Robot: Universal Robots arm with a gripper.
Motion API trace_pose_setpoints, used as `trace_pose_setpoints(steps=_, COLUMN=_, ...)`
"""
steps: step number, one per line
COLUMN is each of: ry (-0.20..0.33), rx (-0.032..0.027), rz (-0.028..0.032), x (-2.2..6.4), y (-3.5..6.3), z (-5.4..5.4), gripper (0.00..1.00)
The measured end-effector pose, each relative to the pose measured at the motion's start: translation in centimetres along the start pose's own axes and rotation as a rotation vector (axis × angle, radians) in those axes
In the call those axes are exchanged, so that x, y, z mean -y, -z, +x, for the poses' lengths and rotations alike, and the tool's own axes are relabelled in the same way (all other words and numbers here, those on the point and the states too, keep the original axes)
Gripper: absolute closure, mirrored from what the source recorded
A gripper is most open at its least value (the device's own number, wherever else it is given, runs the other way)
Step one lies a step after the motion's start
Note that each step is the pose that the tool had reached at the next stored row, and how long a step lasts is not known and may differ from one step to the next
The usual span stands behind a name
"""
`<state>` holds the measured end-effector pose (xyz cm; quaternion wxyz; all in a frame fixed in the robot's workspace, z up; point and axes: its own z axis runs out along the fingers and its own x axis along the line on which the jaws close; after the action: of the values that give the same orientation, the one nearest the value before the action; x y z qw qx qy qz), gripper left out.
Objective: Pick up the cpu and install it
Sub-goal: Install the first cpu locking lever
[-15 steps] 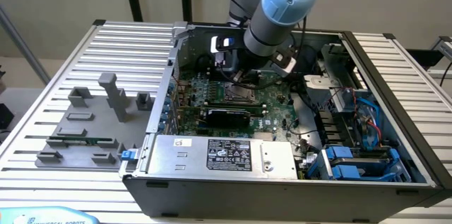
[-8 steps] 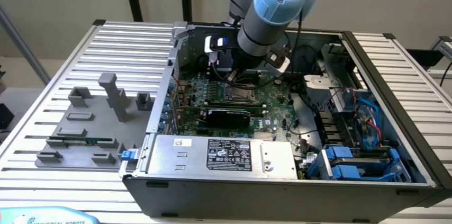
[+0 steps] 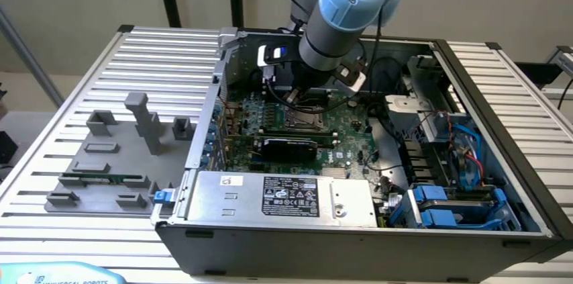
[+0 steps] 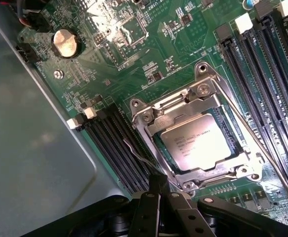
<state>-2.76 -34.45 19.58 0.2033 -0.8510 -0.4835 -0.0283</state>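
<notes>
The cpu (image 4: 200,143), a silver-grey square chip with printed text, lies inside the motherboard's metal socket frame (image 4: 148,116). The frame's thin lever (image 4: 252,140) runs along one side. My gripper (image 4: 158,181) hovers just off the socket's corner. Its dark fingers are shut together, and I see nothing between them. In the exterior view my arm (image 3: 336,22) reaches down into the open computer case (image 3: 501,136) over the middle of the green motherboard (image 3: 259,113).
Black memory slots (image 4: 262,64) flank the socket, with a coin battery (image 4: 64,43) farther off. A power supply (image 3: 278,197) and blue drive bays (image 3: 447,207) fill the case's near side. Grey fixture blocks (image 3: 143,119) and a green memory stick (image 3: 103,179) sit on the slatted table at the exterior view's left.
</notes>
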Motion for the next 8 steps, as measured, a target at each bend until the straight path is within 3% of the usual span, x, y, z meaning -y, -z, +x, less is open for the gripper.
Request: trace_pose_setpoints(steps=8, ry=-0.001, rx=0.0005, rz=0.0012, x=-0.21, y=0.0, z=0.26, gripper=0.89)
